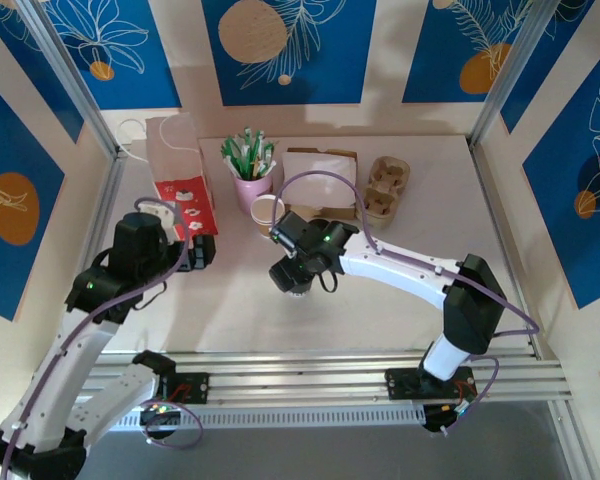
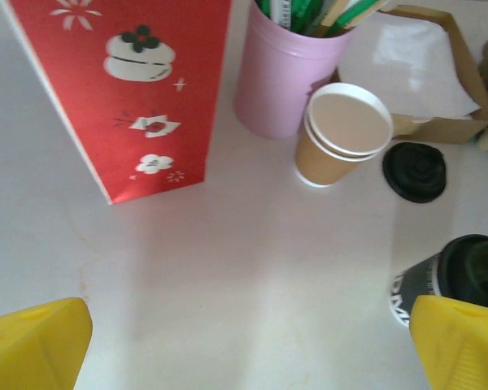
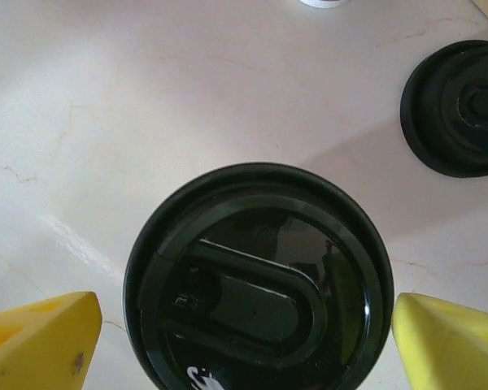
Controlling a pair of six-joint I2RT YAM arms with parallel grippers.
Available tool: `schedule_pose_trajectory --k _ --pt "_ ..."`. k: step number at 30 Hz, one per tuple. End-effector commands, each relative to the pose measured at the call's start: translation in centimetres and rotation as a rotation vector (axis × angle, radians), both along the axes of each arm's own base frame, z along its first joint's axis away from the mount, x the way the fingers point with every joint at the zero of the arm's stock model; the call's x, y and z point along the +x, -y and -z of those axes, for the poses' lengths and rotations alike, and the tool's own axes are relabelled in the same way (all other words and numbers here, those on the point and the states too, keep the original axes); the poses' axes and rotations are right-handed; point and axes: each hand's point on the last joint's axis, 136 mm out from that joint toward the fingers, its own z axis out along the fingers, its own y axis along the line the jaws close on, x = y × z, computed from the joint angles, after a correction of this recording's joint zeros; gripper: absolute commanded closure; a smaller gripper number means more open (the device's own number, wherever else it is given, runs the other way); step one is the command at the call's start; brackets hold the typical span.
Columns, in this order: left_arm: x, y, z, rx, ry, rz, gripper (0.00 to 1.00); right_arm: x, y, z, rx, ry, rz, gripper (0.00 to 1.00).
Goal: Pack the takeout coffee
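As fingers [image 3: 41,335] gape, right hand [image 3: 246,341] straddles takeout coffee [image 3: 256,268].

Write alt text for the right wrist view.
A black-lidded cup sits straight below the camera, between the right gripper's open yellow fingers. A separate black lid lies on the pale table at upper right.

The left arm [image 1: 90,300] bends up the left side of the frame, and its left gripper [image 1: 202,250] is spread wide. The right arm [image 1: 410,270] reaches from lower right toward the centre. Its right gripper [image 1: 292,278] points down, yellow fingertips [image 3: 41,341] wide apart.
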Motion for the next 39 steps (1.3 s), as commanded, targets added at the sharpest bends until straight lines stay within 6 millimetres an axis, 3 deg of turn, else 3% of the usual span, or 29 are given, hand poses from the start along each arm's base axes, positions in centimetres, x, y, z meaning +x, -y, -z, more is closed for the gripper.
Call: schedule_pose_trajectory --k 1,15,26,33,39 --pt "-0.6 -2.1 1.3 0.088 0.01 -0.055 0.0 0.3 -0.3 -0.3 -0.027 0.017 -0.011 0.1" --pt "-0.7 -2.0 4.2 0.08 -0.038 -0.065 0.0 0.0 0.3 0.9 -0.055 -0.055 0.036 0.22" --pt "-0.6 -1.9 4.9 0.084 -0.053 -0.057 0.0 0.3 2.2 -0.6 -0.02 -0.06 0.106 0.26" --pt "-0.5 -1.6 5.2 0.085 -0.06 -0.046 0.0 1.4 6.5 -3.2 0.021 -0.039 0.231 0.26" --pt "-0.4 -1.2 5.5 0.076 -0.069 -0.029 0.0 2.8 13.5 -5.3 0.063 -0.018 0.442 0.28"
